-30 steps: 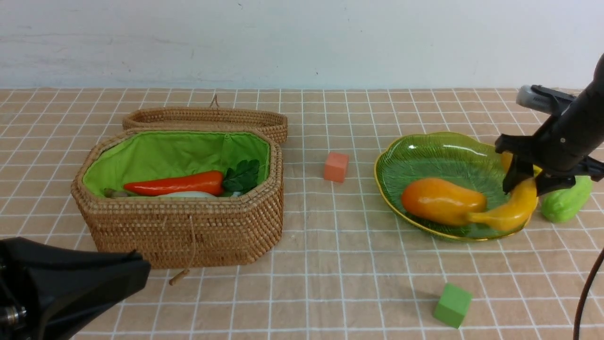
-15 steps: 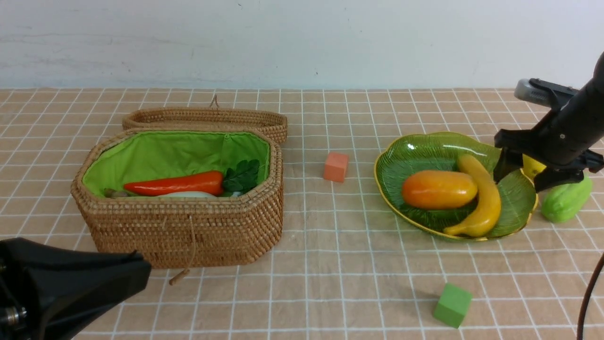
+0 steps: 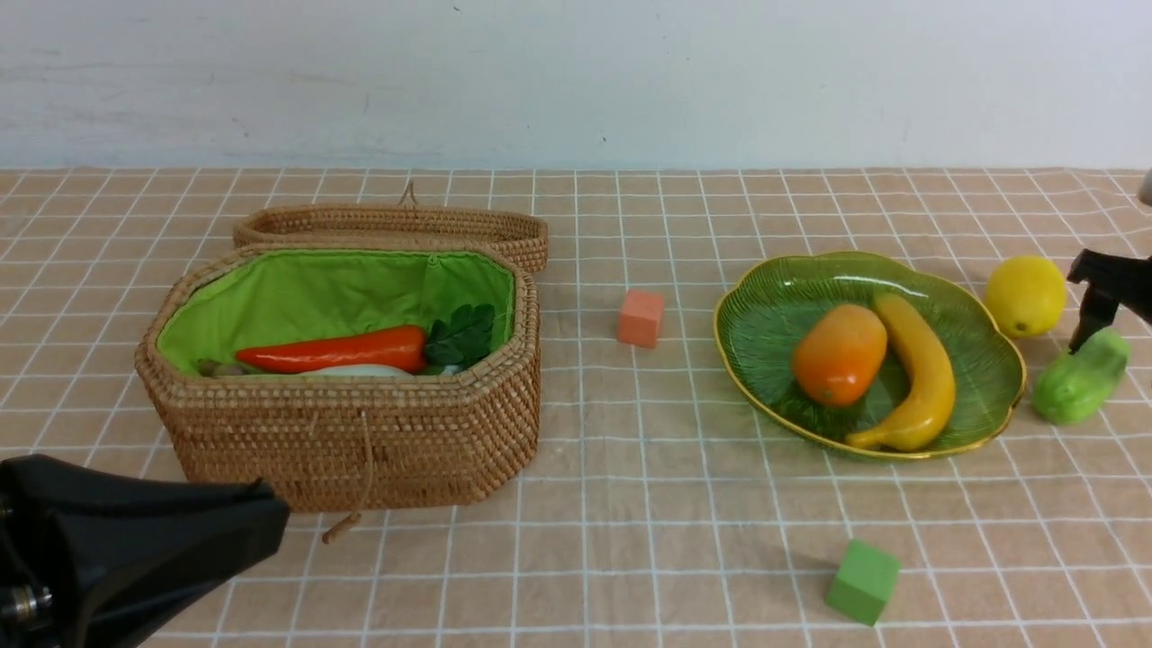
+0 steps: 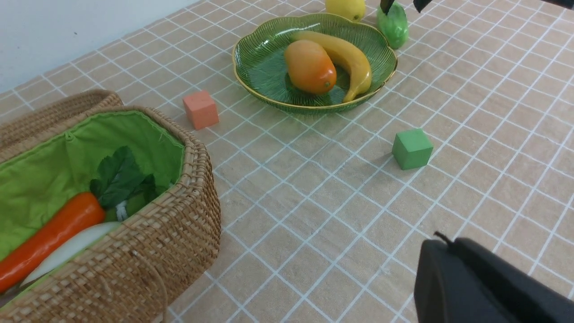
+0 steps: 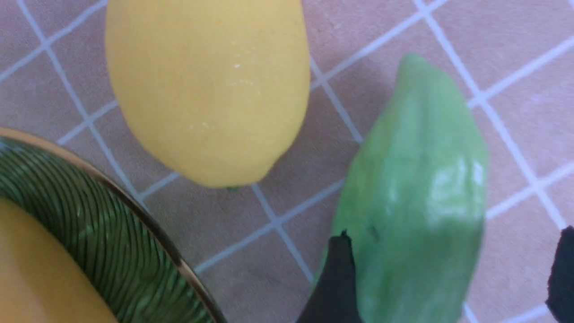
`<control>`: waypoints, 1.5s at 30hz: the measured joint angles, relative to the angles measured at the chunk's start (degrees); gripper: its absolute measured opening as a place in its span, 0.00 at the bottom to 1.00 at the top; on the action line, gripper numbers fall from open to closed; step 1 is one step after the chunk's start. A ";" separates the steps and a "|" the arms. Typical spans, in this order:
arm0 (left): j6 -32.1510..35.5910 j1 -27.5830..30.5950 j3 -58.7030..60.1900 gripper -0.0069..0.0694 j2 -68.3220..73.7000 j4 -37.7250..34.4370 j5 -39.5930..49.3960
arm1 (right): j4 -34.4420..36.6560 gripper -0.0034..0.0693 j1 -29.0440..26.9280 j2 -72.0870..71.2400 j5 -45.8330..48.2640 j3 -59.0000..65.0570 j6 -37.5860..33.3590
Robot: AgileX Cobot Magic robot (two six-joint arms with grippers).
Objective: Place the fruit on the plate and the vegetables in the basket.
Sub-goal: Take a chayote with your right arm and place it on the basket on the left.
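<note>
1. Right wrist view: your right gripper [image 5: 448, 278] is spread and empty, straddling the gourd [image 5: 417, 179] on the cloth beside the lemon [image 5: 206, 89].
2. The step looks like grasping the gourd.
3. Next, lower, close squarely and carry it to the basket [image 3: 360, 441]; the lemon lies outside the plate [image 3: 985, 360].

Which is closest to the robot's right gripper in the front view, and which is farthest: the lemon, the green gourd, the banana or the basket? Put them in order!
1. Green gourd, right at the open right gripper.
2. Lemon, just beside the gourd.
3. Banana, on the plate.
4. Basket, far over on the left.
</note>
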 joint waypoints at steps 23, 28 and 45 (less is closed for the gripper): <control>-0.23 0.00 0.00 0.08 0.41 -2.30 -0.11 | 7.40 0.66 7.13 -15.91 13.58 -0.03 -11.82; -10.35 0.00 0.00 0.08 0.41 6.54 -0.11 | 28.38 0.66 26.20 -22.21 9.14 -3.06 -32.33; -42.49 0.00 0.00 0.08 0.41 33.98 2.71 | 47.99 0.77 56.15 -2.36 -27.27 -8.54 -74.80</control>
